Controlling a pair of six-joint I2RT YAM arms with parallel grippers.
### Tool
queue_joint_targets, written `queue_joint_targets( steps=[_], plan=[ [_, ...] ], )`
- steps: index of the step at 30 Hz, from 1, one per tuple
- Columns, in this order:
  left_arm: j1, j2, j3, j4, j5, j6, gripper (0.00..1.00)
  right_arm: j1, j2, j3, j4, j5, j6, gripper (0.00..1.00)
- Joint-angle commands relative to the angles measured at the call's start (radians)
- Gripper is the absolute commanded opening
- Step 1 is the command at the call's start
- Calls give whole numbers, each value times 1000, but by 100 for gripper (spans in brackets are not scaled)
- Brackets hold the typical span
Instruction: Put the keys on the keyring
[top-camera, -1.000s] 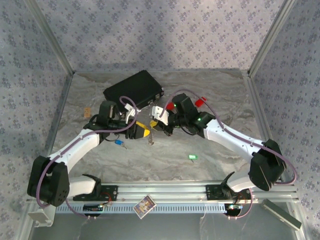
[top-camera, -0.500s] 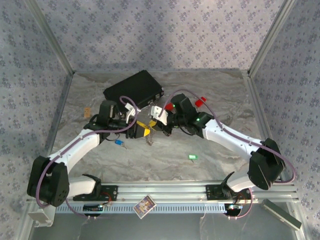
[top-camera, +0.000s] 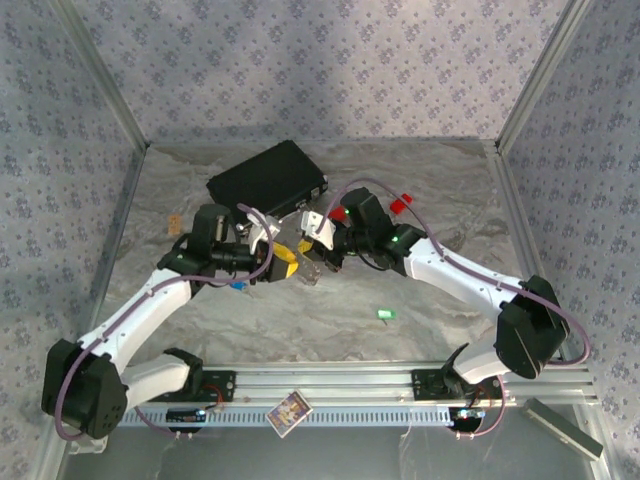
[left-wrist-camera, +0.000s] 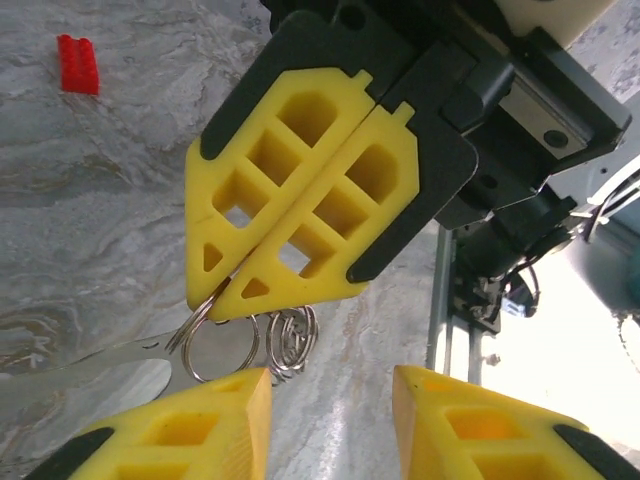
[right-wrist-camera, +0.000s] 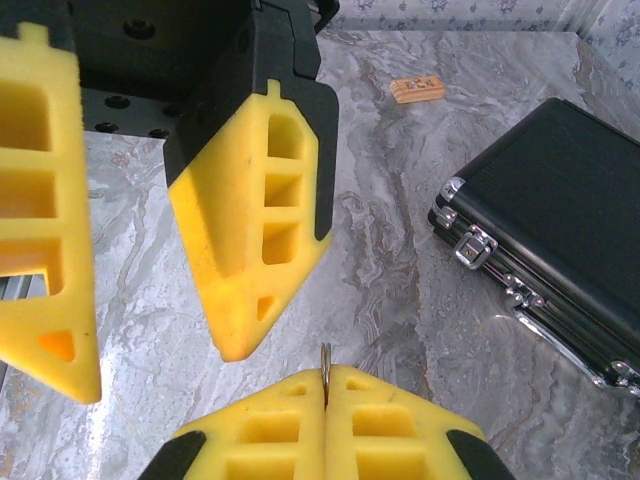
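My right gripper (right-wrist-camera: 326, 378) is shut on the keyring, gripping the edge of a thin silvery ring (right-wrist-camera: 325, 360). In the left wrist view the keyring (left-wrist-camera: 218, 342) is a cluster of silvery split rings hanging under the right gripper's closed yellow fingertips (left-wrist-camera: 240, 285), with a flat metal strip (left-wrist-camera: 80, 368) trailing left. My left gripper (left-wrist-camera: 330, 425) is open just in front of the rings, nothing between its fingers. From above, the two grippers (top-camera: 283, 257) (top-camera: 316, 254) meet mid-table. The blue key (top-camera: 238, 285) lies under the left forearm. The green key (top-camera: 385, 315) lies apart, nearer the front.
A black case (top-camera: 268, 178) lies behind the grippers, close to the right gripper (right-wrist-camera: 560, 190). Red blocks (top-camera: 400, 205) sit at the back right, and one shows in the left wrist view (left-wrist-camera: 78, 64). A small wooden block (top-camera: 174, 224) lies far left. Metal rails (top-camera: 400, 382) run along the front edge.
The left arm has shifted, its elbow swinging down and left, and its gripper has edged closer to the right gripper. The right gripper holds the rings in nearly the same spot.
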Motion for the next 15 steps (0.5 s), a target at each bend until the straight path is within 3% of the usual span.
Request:
queue_joint_targets(
  steps=[1, 5, 12, 15],
  plan=[
    [-10, -16, 29, -46, -64, 48, 37, 6, 8, 33, 31, 12, 27, 0],
    [-11, -41, 9, -9, -121, -45, 40, -3, 11, 38, 29, 16, 39, 0],
    [-1, -77, -120, 316, -107, -460, 44, -5, 13, 40, 28, 2, 49, 0],
    [-2, -63, -146, 402, -81, -580, 44, -7, 14, 40, 27, 1, 50, 0]
  ],
)
